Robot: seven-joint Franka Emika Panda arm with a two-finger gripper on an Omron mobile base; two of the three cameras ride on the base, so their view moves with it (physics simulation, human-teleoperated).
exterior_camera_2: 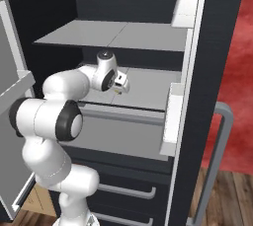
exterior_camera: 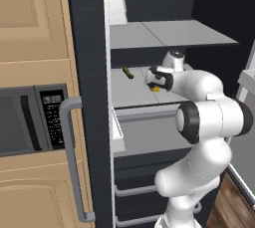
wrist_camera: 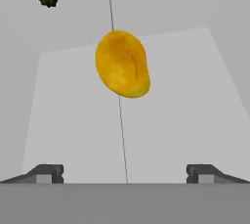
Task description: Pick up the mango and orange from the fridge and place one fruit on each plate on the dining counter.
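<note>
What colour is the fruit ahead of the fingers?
Yellow-orange: it's the mango, lying on the grey fridge shelf. The hand view shows it best.

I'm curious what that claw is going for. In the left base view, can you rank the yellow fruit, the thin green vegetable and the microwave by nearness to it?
1. The mango, right by the open tool on the fridge shelf.
2. The green vegetable, further left on that shelf.
3. The microwave, outside the fridge, far left.
</note>
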